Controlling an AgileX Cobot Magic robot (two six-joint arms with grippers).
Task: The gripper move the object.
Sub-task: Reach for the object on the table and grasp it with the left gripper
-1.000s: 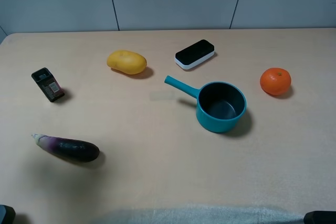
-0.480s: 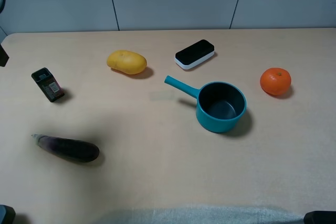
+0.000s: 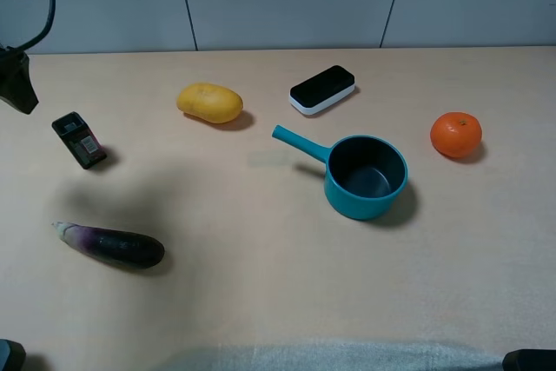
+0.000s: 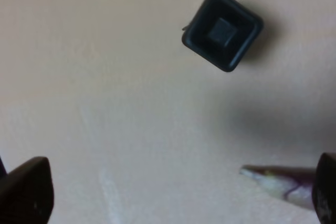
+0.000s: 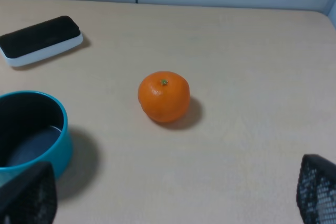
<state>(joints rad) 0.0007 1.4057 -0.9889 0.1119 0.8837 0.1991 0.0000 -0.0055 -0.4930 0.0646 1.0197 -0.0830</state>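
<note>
The object, a small black box with a reddish-white label, lies at the table's left side. In the left wrist view it shows end-on. My left gripper, black with a looping cable, hangs at the view's left edge, up and to the left of the box and apart from it. Its fingers stand wide apart in the left wrist view, open and empty. My right gripper is open and empty, its fingers at the frame's corners. It is held off the table's right front.
A yellow fruit and a black-and-white flat device lie at the back. A teal pot with its handle pointing left sits mid-table, an orange to its right. An eggplant lies in front of the box.
My left gripper has come into the exterior view at the top left and moved down toward the box. Its shadow has spread over the table's left side. Nothing on the table has moved.
</note>
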